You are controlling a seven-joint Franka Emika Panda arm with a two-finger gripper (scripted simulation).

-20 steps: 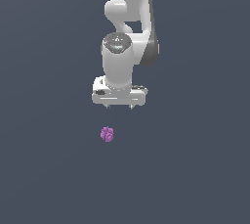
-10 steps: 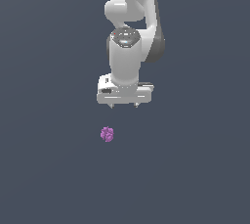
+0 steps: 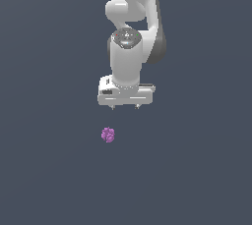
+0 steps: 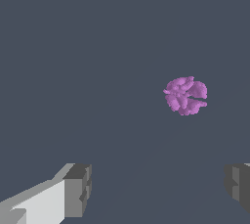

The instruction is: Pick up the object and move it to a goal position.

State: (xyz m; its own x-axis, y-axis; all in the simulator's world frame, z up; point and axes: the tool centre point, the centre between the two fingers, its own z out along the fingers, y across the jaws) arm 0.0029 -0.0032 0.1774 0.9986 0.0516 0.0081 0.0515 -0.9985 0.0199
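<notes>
1. While the white, rounded robot arm [image 3: 132, 47] hung over the flat dark grey-blue table [image 3: 49, 170], its white gripper [image 3: 125, 106] pointed straight down and held nothing; the two grey-tipped fingers [image 4: 78, 189] stood wide apart, with only bare surface between them in the wrist view.

2. The small, lumpy purple-magenta clump [image 3: 108, 134], bumpy like a berry cluster, lay on the table clear of the gripper, lower in the exterior view and a little toward that view's left of the fingertips. Nothing touched it.

3. In the wrist view the clump [image 4: 186, 96] was not on the line joining the two fingers, and it lay nearer one finger than the other. My judgement was that the step in hand was the approach, and that doing it well meant shifting sideways first until the clump lay midway between the fingers, and only then descending.

4. Because the clump looked much smaller than the gripper, the fingers would probably have needed to go down close to the table before closing, so that the pads met its widest part and not its top.

5. Its bumpy, irregular surface suggested it could roll or twist away, so a slow, centred squeeze seemed wiser than a quick one.

6. No goal marker showed in either view.
</notes>
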